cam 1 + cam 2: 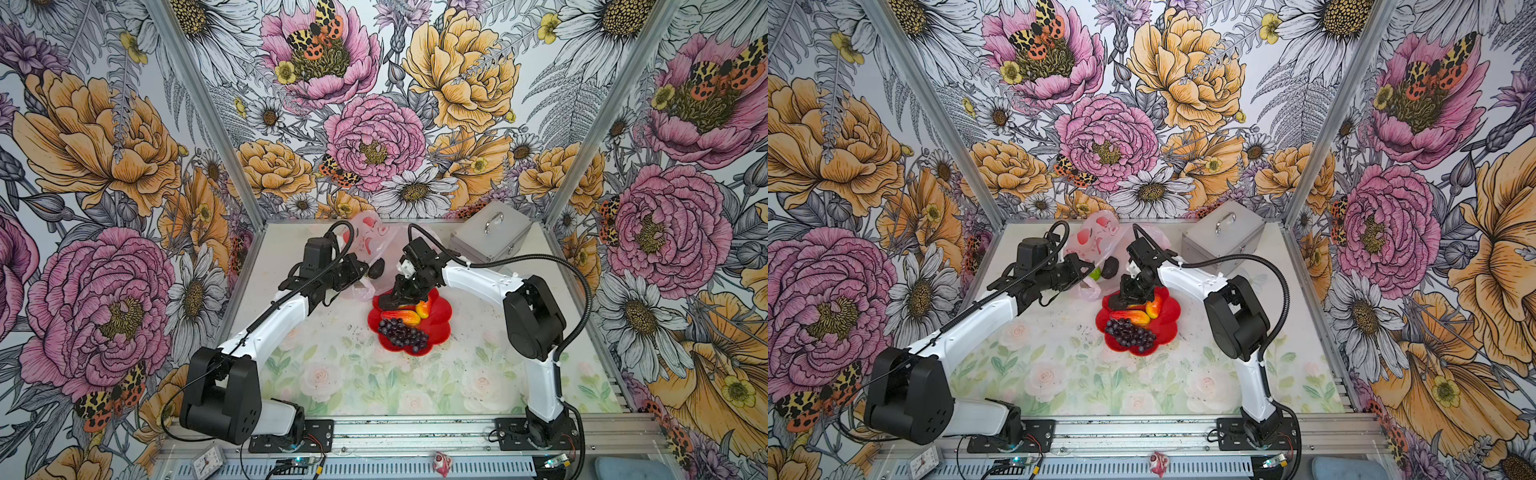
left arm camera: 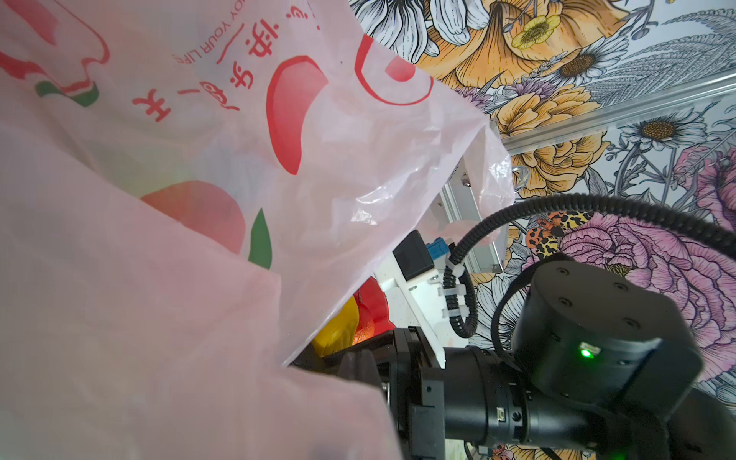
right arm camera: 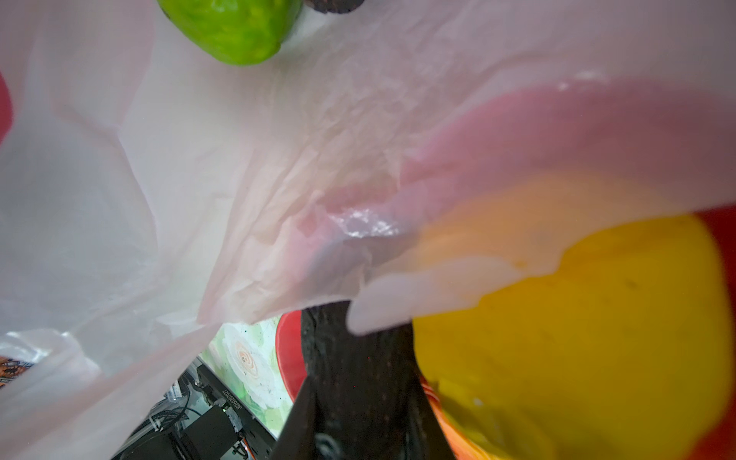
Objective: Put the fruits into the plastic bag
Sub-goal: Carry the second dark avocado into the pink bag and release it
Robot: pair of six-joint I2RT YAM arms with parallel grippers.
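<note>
The pale pink plastic bag lies at the back of the table, its mouth toward the red plate. My left gripper is shut on the bag's edge and holds it up; the film hides its jaws. A dark avocado and a green bumpy ball lie in the bag's mouth. My right gripper is down on the plate, fingers against both sides of another dark avocado. Beside it lie a yellow fruit, red-orange fruits and a grape bunch.
A silver metal case with a handle stands at the back right, close behind my right arm. A small clock and a pink trinket sit on the front rail. Floral walls enclose three sides.
</note>
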